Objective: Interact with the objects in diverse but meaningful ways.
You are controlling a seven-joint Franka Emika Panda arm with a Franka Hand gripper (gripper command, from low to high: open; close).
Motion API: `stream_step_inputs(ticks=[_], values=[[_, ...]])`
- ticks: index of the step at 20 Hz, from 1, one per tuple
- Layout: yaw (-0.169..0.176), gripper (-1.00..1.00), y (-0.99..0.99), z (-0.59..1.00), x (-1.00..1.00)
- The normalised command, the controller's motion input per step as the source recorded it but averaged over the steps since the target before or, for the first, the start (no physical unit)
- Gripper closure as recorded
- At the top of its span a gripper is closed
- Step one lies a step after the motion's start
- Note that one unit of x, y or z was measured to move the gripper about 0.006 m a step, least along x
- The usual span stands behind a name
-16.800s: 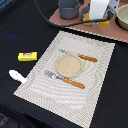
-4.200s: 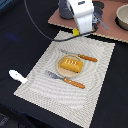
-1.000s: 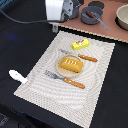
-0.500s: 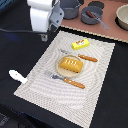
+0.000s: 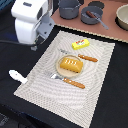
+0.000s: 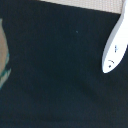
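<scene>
In the exterior view an orange bread loaf (image 5: pixel 70 64) lies on a tan plate (image 5: pixel 59 69) in the middle of a striped placemat (image 5: pixel 95 100). An orange-handled knife (image 5: pixel 87 58) and an orange-handled fork (image 5: pixel 74 83) flank the plate. A yellow box (image 5: pixel 80 44) lies on the mat's far part. A white utensil (image 5: pixel 17 76) lies on the black table off the mat, and it also shows in the wrist view (image 6: pixel 115 42). My gripper (image 5: pixel 34 46) hangs above the black table at the exterior view's left, apart from all of them. Its fingers are hidden under the white hand.
Two small grey pans (image 5: pixel 70 9) (image 5: pixel 92 15) stand on the brown board at the back, one with something brown in it. A bowl (image 5: pixel 122 15) is at the back right. The wrist view shows mostly black tabletop (image 6: pixel 55 75) and the mat's edge (image 6: pixel 85 4).
My arm has moved from the back of the mat toward the exterior view's left, over the black table. The yellow box went from the black table onto the mat; the bread came onto the plate.
</scene>
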Motion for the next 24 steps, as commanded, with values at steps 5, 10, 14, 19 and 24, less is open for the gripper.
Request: stream_step_inputs(ticks=[5, 10, 14, 19, 24], values=[[-0.032, -1.0, -0.74, -0.31, -0.37], [-0.04, -1.0, -0.63, -0.32, -0.22], [-0.036, -1.0, -0.44, -0.35, -0.27], [-0.004, -1.0, 0.0, -0.24, -0.04], [-0.001, -1.0, 0.0, -0.32, -0.15]])
